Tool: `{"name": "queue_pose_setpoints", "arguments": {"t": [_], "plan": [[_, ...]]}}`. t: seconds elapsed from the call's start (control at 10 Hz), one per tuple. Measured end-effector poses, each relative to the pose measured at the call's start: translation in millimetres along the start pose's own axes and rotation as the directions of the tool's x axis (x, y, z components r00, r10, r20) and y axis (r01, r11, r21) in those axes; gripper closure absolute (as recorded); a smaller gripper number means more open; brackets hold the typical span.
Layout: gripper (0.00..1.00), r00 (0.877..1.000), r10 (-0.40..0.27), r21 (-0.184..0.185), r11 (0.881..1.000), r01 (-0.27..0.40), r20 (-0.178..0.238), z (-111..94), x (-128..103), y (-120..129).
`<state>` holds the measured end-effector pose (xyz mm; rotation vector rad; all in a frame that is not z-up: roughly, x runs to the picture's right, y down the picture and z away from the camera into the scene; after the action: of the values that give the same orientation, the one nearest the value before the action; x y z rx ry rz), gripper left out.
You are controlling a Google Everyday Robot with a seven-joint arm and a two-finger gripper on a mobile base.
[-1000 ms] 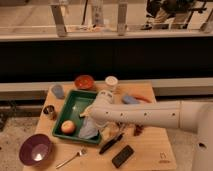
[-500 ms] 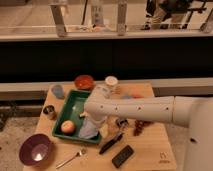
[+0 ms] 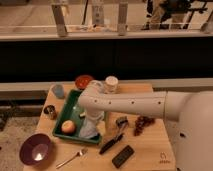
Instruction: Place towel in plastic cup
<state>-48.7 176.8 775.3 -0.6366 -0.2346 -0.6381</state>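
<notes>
The towel (image 3: 90, 130) lies crumpled at the green tray's (image 3: 71, 108) front corner, beneath the pincer (image 3: 93, 118), which is open. Being soft and light, it is best pinched at a raised fold.

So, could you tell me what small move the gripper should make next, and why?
Probably a short, slow, straight descent. The gripper is open above the towel, which lies bunched in the green tray beside a round orange fruit. The towel has to clear the tray wall before it can be carried anywhere. I do not hold it yet, hence the descent.
</notes>
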Motion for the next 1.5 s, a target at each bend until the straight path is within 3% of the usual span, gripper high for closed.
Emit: {"name": "queue_pose_setpoints", "arguments": {"t": [0.4,0.6,1.1,1.5], "plan": [[0.2,1.0,-0.003,0.004,1.0,0.003,0.01,1.6,-1.5,-3.9],[0.2,1.0,0.005,0.019,1.0,-0.006,0.03,5.2,-12.4,-25.2],[0.2,0.989,0.139,0.047,0.989,-0.141,0.044,7.4,-10.1,-38.5],[0.2,0.984,0.171,0.054,0.983,-0.174,0.048,7.9,-5.6,-38.8]]}}
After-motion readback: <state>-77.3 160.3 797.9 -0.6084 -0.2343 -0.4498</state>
